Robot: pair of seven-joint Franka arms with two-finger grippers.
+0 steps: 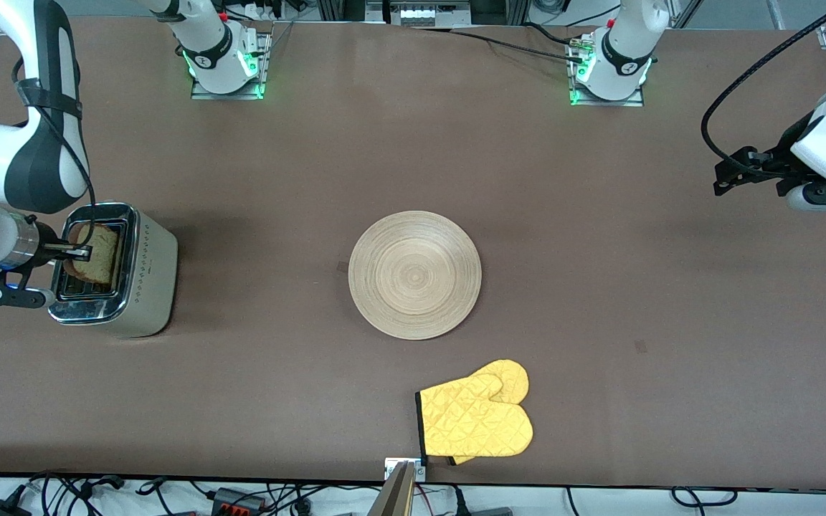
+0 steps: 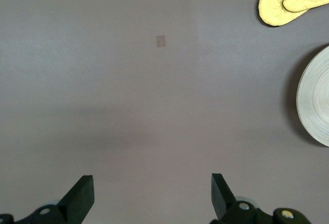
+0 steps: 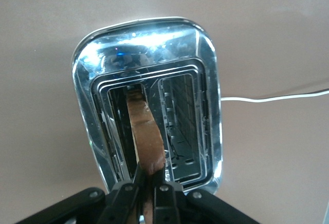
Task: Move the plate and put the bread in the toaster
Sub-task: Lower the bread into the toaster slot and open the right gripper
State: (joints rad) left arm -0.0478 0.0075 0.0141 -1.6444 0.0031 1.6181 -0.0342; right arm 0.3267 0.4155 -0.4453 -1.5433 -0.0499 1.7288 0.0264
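The toaster (image 1: 130,279) stands at the right arm's end of the table, its chrome top (image 3: 149,44) filling the right wrist view. My right gripper (image 1: 77,251) hangs over it, shut on the bread (image 1: 97,252). The brown slice (image 3: 146,136) stands on edge, partly down in one of the two slots, with the black fingers (image 3: 140,183) pinching its upper edge. The round light-wood plate (image 1: 414,274) lies in the middle of the table; its rim (image 2: 313,100) shows in the left wrist view. My left gripper (image 2: 152,196) waits open above bare table at the left arm's end.
A yellow oven mitt (image 1: 477,419) lies nearer the front camera than the plate, close to the table's front edge. The toaster's white cord (image 3: 272,98) trails across the table beside it. A small patch of tape (image 2: 161,40) marks the brown surface.
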